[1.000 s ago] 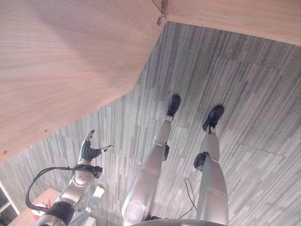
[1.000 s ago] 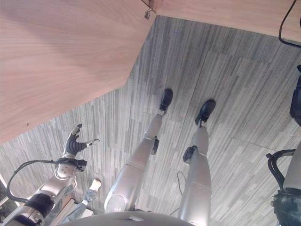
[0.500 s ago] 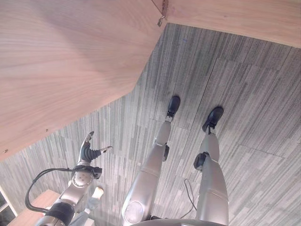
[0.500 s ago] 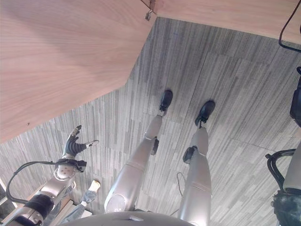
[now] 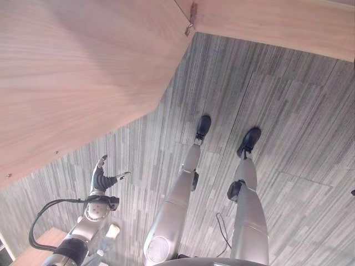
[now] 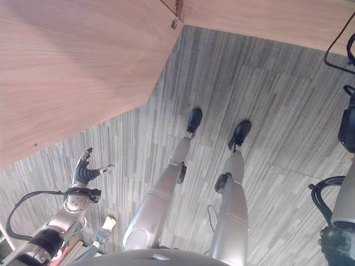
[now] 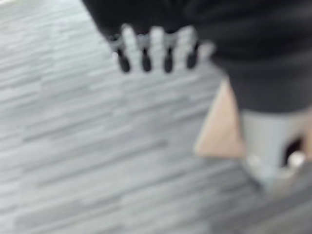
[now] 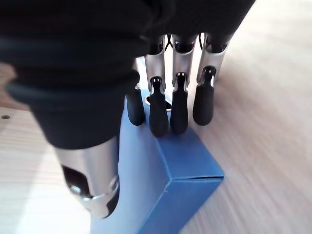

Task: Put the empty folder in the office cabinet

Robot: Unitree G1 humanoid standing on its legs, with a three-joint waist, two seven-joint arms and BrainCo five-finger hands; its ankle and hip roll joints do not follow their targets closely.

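Right hand is open against the blue cardboard box-style folder, which is up against a pale wood cabinet surface. Best bet I'd say: close the hand on it first and slide it in straight. Left hand hangs loose, fingers spread, holding nothing, over the grey striped carpet floor

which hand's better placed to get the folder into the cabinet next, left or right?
Right. The right hand already has its open fingers on the blue folder, over a wooden surface. The left hand hangs open and empty above the grey carpet, nowhere near the folder.
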